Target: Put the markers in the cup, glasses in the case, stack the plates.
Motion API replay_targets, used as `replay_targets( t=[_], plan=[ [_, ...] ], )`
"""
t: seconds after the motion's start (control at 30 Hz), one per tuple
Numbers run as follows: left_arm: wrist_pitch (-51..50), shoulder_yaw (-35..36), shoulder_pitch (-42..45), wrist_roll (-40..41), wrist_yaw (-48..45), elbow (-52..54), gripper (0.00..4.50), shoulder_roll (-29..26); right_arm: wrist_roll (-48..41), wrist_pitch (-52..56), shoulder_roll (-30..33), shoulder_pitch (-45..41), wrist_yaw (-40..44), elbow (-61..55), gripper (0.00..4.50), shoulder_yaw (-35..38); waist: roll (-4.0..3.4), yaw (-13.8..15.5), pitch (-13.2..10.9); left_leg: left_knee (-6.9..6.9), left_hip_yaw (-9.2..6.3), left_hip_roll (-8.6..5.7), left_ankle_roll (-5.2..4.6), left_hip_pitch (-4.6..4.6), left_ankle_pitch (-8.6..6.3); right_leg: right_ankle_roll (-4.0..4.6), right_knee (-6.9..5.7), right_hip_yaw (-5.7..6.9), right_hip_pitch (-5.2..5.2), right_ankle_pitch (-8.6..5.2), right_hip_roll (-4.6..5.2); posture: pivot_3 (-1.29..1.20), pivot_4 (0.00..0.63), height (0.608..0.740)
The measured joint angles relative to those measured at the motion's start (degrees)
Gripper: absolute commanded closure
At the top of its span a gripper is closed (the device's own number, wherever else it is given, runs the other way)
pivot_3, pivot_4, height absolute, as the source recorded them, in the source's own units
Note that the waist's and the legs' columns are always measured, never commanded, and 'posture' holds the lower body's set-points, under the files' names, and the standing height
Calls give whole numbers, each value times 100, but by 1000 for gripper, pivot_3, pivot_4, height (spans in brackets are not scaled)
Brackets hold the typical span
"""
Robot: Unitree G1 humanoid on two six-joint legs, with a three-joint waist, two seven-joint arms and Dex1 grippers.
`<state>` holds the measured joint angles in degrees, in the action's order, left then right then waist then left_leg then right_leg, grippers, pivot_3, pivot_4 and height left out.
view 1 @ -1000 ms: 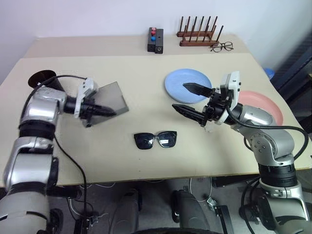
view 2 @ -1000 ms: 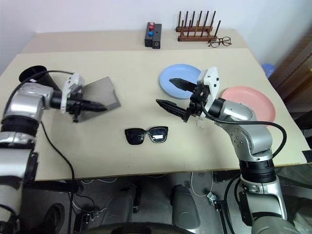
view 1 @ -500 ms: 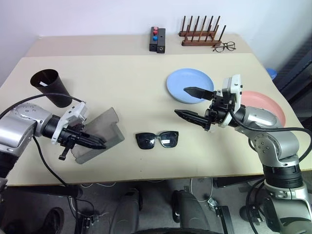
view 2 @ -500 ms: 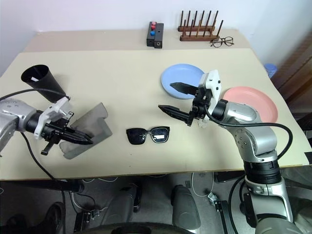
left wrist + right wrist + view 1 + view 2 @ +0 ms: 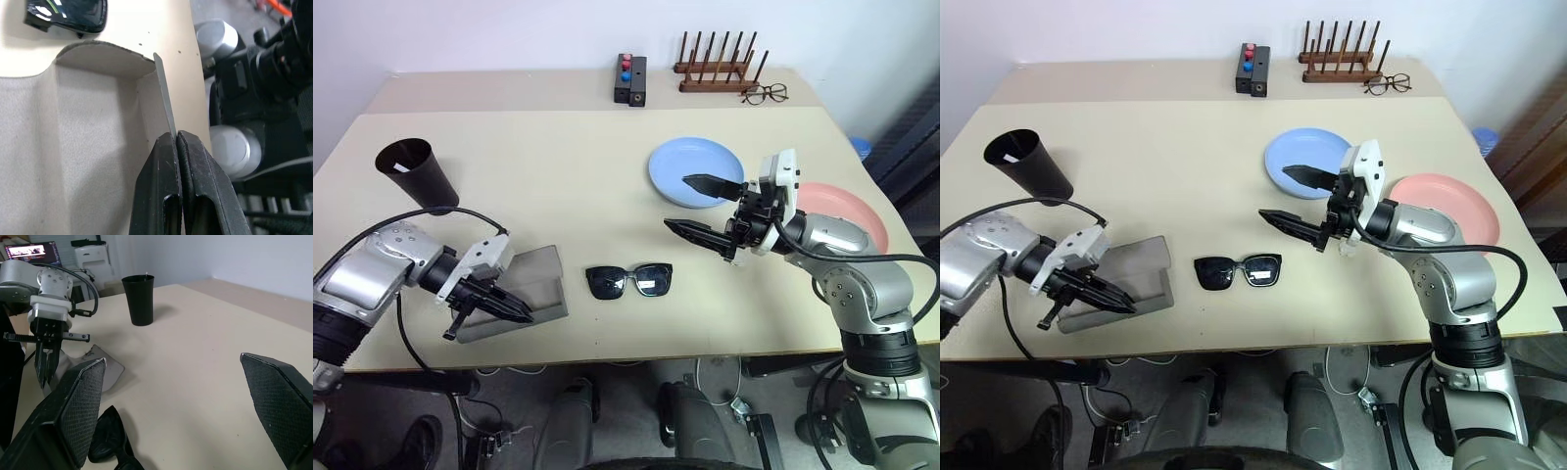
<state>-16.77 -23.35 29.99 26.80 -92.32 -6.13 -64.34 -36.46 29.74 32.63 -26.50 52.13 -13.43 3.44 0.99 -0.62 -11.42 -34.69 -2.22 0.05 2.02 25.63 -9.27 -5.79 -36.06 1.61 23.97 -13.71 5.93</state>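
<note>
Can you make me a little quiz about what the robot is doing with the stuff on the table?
1. True or false: the left gripper is shut on the edge of the grey case.
2. Which thing lies nearest the sunglasses? A. the cup B. the case C. the pink plate
3. Fill in: the right gripper hangs open above the table, holding ____.

Key
1. True. Its two black fingers pinch the thin edge of the case.
2. B. The case sits just beside them.
3. Nothing. Its fingers are spread apart with only air between.
</note>
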Motion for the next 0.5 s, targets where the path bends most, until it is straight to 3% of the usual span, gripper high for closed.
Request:
replay_targets(
  t=[0.47, 0.5],
  plan=[
    [739, -996, 497, 78, -5, -18, 4460, -114, -6, 2, 0, 3, -73, -4, 0, 1, 0, 6, 0, -4, 6, 0, -2, 1, 0, -1, -2, -5, 0, 0, -1, 0, 150, 740],
    [748, -1036, 531, 85, -5, -34, 4218, -114, -10, 3, 0, 3, -76, -5, 0, 1, 0, 9, 0, -5, 6, 0, -3, 1, 0, -1, -3, -5, 0, 0, -1, 0, 150, 740]
  ],
)
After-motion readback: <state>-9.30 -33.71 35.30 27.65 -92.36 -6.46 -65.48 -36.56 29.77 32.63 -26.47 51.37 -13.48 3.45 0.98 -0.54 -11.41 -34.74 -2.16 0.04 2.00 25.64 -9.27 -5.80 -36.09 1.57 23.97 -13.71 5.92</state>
